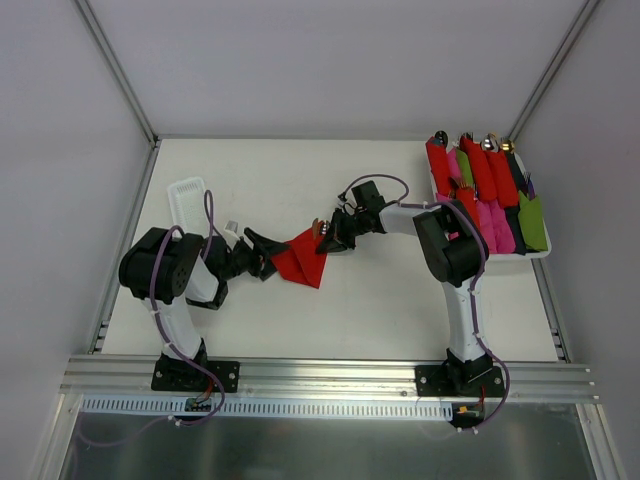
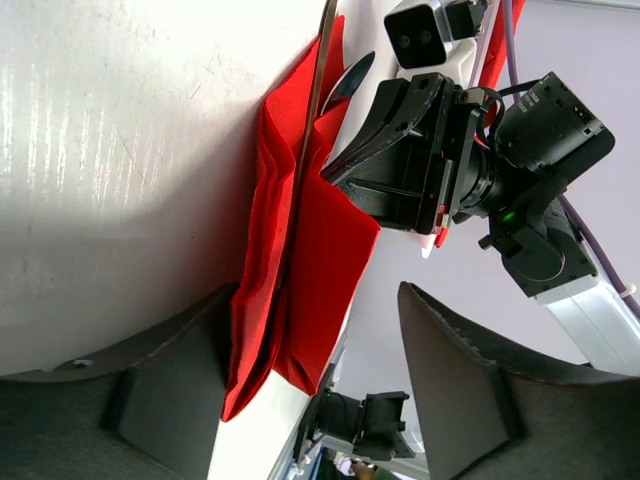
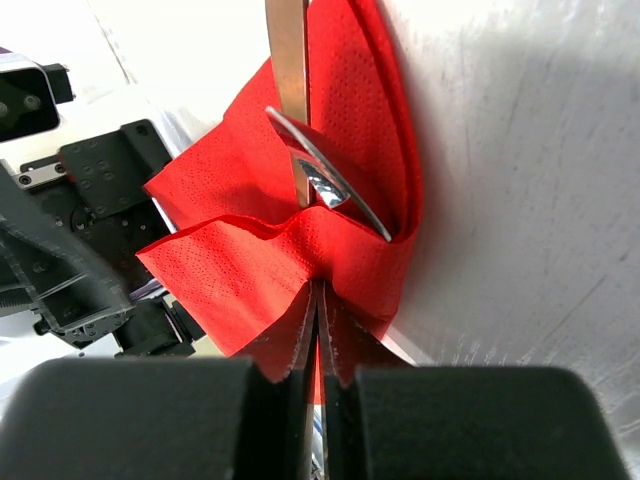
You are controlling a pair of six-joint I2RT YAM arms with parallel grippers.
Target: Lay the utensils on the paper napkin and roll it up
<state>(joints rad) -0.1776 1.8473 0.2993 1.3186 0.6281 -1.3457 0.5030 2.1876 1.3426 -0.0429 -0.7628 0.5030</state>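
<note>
Right wrist: right gripper (image 3: 318, 300) tight on paper napkin (image 3: 240, 270) around utensils (image 3: 288, 60); left gripper (image 2: 315, 300) agape astride it.

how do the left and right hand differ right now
The left hand stands open, a finger either side of one end of the paper napkin; the right hand is pinched shut on its opposite edge. The right hand sits by the spoon head of the utensils, the left hand away from it. Both face each other across it.
</note>
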